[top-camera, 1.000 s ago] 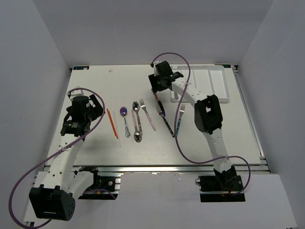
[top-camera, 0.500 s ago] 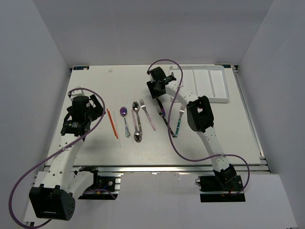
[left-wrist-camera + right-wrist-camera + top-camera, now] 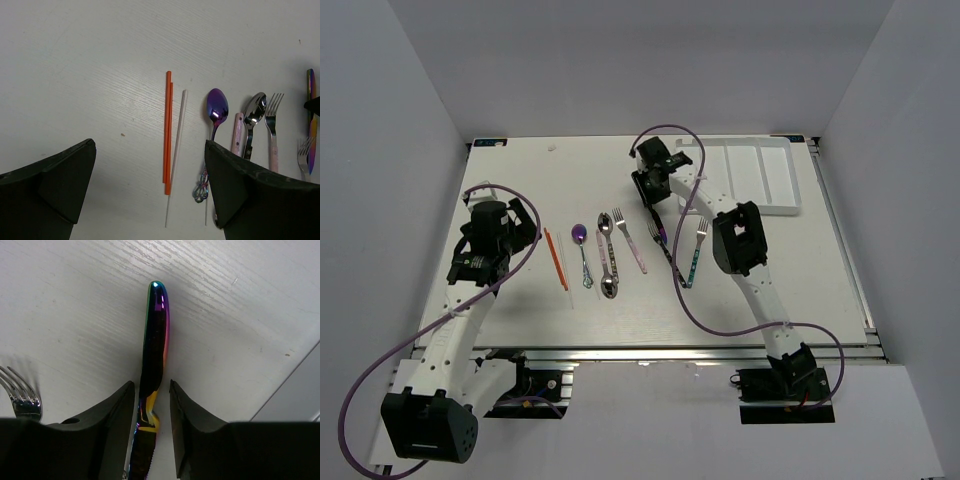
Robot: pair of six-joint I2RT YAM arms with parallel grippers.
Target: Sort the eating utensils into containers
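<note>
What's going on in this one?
The right gripper is low over the table, its fingers on either side of a rainbow-tinted knife with a slight gap each side, so not yet gripping. The left gripper hangs wide open above the orange chopsticks. Spoons and forks lie beside them; the white tray sits far right.

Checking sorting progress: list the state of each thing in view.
left gripper: open, empty
right gripper: open, straddling rainbow knife, not clamped
rainbow knife: flat on table
orange chopsticks: flat on table, side by side
purple spoon: flat on table
white tray: no utensils visible inside
</note>
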